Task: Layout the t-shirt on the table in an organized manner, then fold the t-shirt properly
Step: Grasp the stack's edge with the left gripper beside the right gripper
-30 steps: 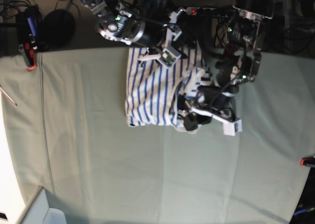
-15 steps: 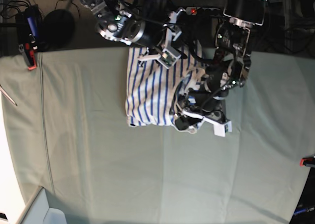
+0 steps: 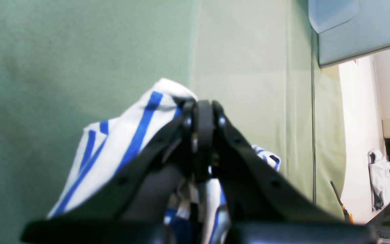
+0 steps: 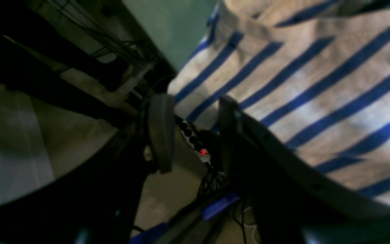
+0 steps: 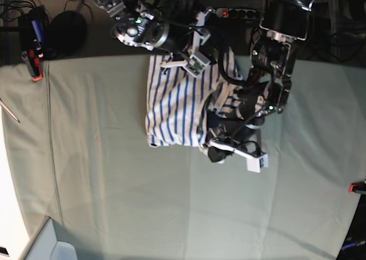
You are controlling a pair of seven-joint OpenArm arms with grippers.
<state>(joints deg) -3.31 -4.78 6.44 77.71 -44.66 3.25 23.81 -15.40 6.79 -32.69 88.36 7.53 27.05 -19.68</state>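
The white, blue-striped t-shirt [image 5: 174,103] lies bunched at the far middle of the grey-green table [image 5: 114,186]. My left gripper [image 5: 215,152] is at the shirt's front right corner. In the left wrist view it [image 3: 203,112] is shut on a fold of the striped fabric [image 3: 130,145], held over the table cloth [image 3: 63,51]. My right gripper [image 5: 191,61] is at the shirt's far edge. In the right wrist view it [image 4: 193,132] is open, with the shirt [image 4: 300,84] beside one finger and its edge showing between the fingertips.
A pale blue bin [image 5: 48,246] sits at the front left corner and shows in the left wrist view [image 3: 357,27]. Red and black tools [image 5: 34,57] lie at the far left edge. A power strip [image 4: 195,144] with a red light lies beyond the table.
My left gripper has moved toward the front and a little left. The right arm has shifted only slightly.
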